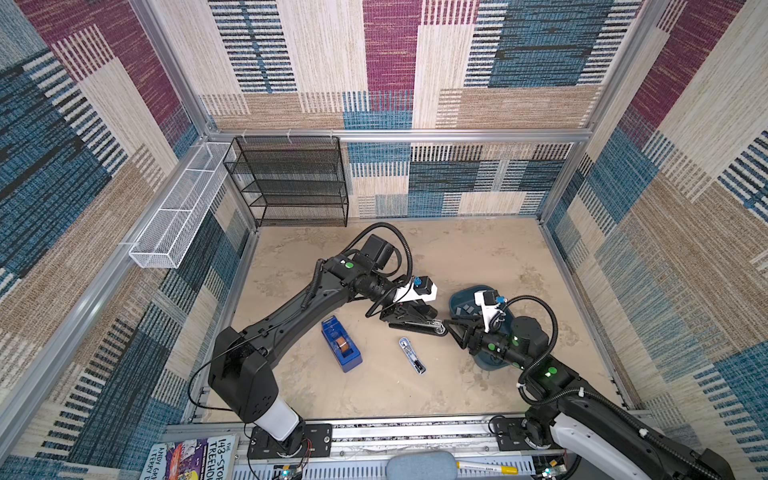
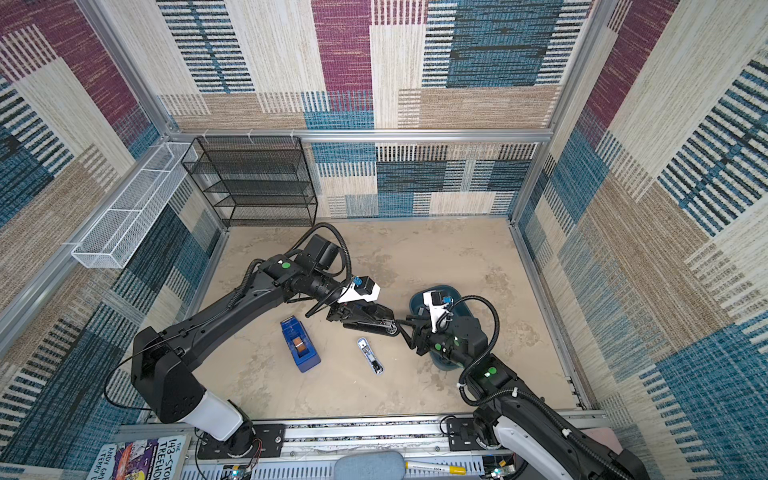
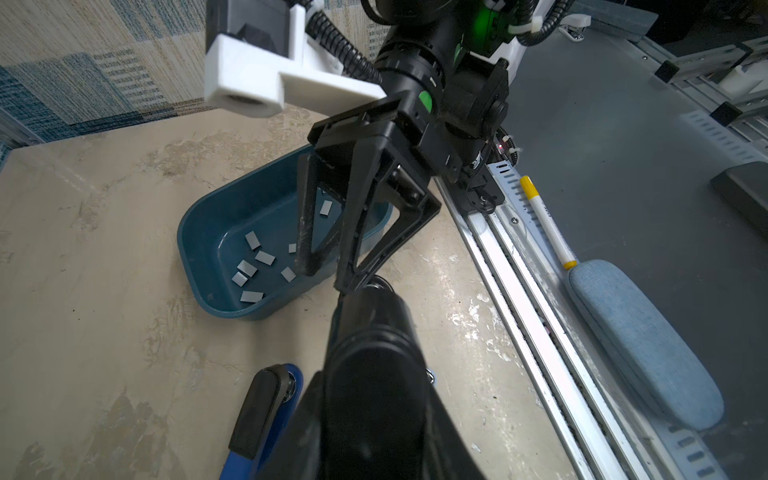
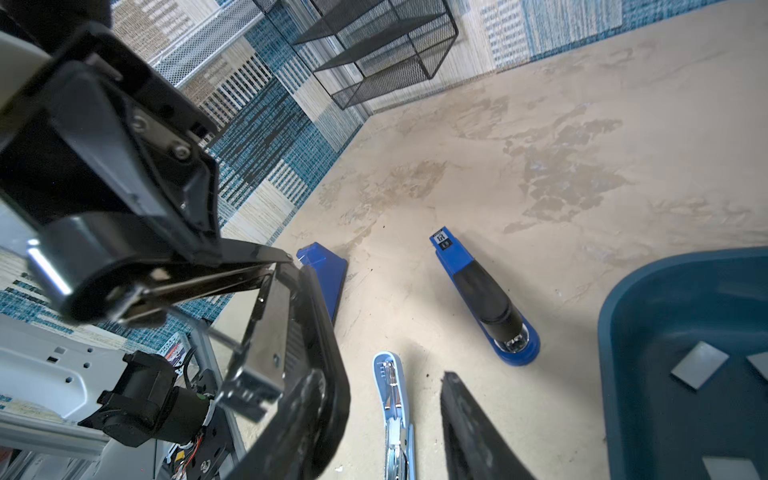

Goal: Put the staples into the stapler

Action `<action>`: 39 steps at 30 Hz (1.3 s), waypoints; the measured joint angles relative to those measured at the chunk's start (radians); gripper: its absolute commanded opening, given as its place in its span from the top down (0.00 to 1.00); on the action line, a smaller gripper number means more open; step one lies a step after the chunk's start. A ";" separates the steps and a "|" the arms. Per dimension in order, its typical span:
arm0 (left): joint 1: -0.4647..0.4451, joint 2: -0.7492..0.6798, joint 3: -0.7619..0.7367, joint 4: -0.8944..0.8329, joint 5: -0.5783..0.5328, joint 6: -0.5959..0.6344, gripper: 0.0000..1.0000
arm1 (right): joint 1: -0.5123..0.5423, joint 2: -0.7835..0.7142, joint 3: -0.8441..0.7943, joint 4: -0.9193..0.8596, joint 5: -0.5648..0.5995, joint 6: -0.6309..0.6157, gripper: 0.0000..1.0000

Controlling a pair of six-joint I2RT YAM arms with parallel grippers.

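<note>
- My left claw (image 1: 415, 312) was clamped on the rear of the black stapler (image 1: 419, 326), which sat just beside the teal tray (image 1: 459, 296).
- In both top views the stapler's long axis ran from my left claw toward the tray, with its nose pointing at the tray.
- My right wrist view and both top views showed it hinged open, with the shiny metal channel (image 4: 266, 316) bared under the lifted top.
- My right claw (image 3: 325, 276) hung over the tray's edge with its jaws parted and nothing between them. One fingertip (image 3: 348, 274) sat at the stapler's nose, but I could not tell whether it touched.
- The staples (image 3: 253, 266) lay loose on the tray's floor, turned every which way. My left wrist view showed them plainly, while the top views hid most of them beneath my right wrist.
- A small light-blue stapler (image 1: 411, 355) and a blue stapler (image 4: 486, 299) lay farther from the tray, beyond the black one.
</note>
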 measured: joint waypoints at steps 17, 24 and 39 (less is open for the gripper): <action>0.008 0.042 0.024 -0.006 -0.038 0.002 1.00 | 0.000 -0.028 0.161 -0.118 -0.002 -0.108 0.49; 0.021 0.044 0.034 -0.021 -0.032 0.005 1.00 | 0.037 0.061 0.208 -0.113 -0.082 -0.178 0.50; 0.024 0.019 0.034 -0.037 -0.004 0.016 1.00 | 0.146 0.199 0.256 -0.088 -0.081 -0.315 0.50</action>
